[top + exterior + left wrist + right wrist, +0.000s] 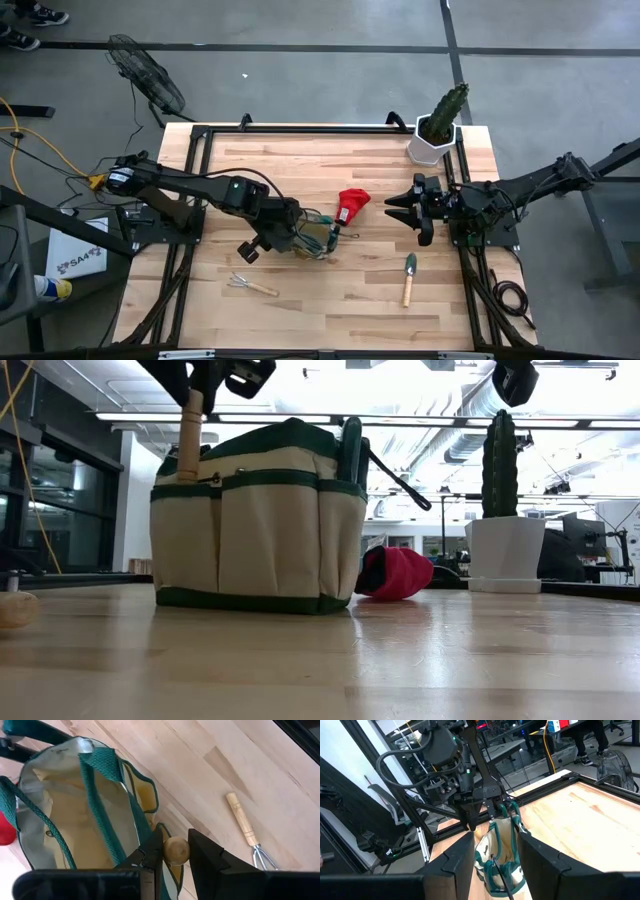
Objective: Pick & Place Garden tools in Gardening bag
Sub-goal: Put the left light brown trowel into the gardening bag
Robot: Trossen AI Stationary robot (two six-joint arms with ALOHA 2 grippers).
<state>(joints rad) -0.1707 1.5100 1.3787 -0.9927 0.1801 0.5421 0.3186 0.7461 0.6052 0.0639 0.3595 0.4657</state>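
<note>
The tan gardening bag (318, 238) with green trim stands upright on the table's middle; it also shows in the low view (255, 525). My left gripper (298, 237) is above the bag's left side, shut on a wooden-handled tool (188, 435) that stands in an outer pocket, its metal end hidden. Dark-handled shears (351, 445) stick up from the bag's other side. A red glove-like piece (352, 204) lies beyond the bag. A trowel (409, 278) and a hand rake (251, 286) lie toward the near edge. My right gripper (396, 208) is open and empty, right of the glove. My left gripper pinches the rounded top end of the wooden handle (176, 850) between its two fingers (153, 854). The fingers come from above, pointing down. The handle stands nearly upright, its lower part inside the bag's outer pocket (183, 535).
A green cactus in a white pot (438, 128) stands at the far right corner. A black frame (300, 128) runs along the table's edges. Bare wood shows between the bag and the near edge.
</note>
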